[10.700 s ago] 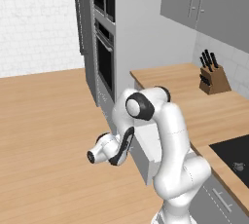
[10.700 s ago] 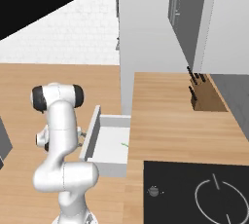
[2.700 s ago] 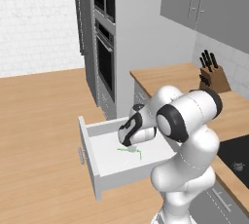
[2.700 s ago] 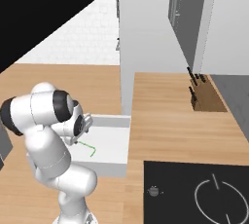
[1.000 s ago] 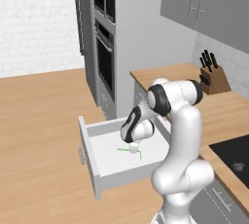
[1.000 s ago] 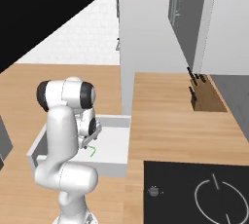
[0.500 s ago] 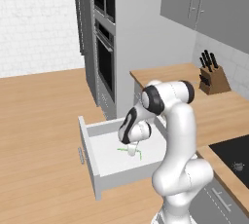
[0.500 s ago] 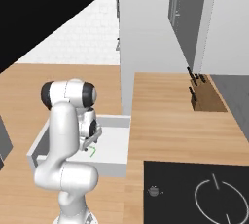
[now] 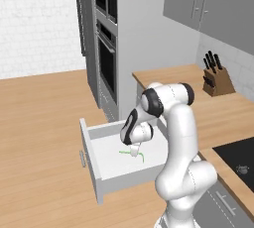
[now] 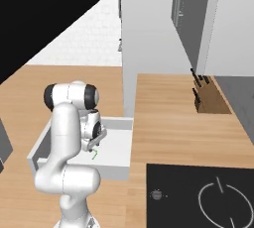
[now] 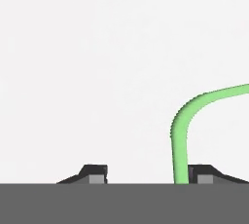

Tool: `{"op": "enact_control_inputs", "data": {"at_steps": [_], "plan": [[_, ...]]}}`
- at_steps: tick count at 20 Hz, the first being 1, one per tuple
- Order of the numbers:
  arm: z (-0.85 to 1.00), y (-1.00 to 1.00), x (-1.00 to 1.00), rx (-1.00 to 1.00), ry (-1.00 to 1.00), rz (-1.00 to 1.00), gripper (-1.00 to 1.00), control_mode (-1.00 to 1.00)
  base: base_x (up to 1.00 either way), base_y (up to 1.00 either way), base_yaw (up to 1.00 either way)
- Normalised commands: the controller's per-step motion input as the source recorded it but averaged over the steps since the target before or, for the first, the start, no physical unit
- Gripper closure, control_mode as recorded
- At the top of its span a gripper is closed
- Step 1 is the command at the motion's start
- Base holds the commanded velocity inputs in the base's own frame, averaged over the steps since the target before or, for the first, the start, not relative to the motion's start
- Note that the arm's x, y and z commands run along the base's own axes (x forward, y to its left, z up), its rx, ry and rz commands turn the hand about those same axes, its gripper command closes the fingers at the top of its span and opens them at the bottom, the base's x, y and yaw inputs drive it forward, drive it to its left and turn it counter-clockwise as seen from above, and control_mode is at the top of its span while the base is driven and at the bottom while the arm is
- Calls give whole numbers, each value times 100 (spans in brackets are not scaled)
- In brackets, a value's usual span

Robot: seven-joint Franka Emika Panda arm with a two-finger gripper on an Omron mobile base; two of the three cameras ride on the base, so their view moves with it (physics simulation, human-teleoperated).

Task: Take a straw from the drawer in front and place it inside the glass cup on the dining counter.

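A rendered kitchen with a light wooden floor, grey cabinets and a tall built-in oven column fills the upper half of the left base view; a wooden countertop (image 9: 233,113) with a knife block (image 9: 217,79) sits at the right. Low in the centre, the drawer (image 9: 106,170) stands pulled open, its white interior facing up. The white arm bends down from the lower right, and the gripper (image 9: 133,151) reaches into the drawer, down at its floor. The straw (image 9: 135,154), thin and green with a bent end, lies on the drawer floor right at the fingertips. In the hand view, the white drawer floor spans the frame, and the straw (image 11: 181,140) curves in from the right edge and runs down just inside the right-hand fingertip (image 11: 204,174). The jaws stand partly open, the straw between them beside one finger; whether they pinch it cannot be told.
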Motion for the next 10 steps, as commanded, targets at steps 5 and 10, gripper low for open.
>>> {"op": "enact_control_inputs", "data": {"at_steps": [5,10], "plan": [[-53,8,1,-3,0,0,100,-100,0,0,0],[-47,13,0,-4,0,0,100,-100,0,0,0]]}}
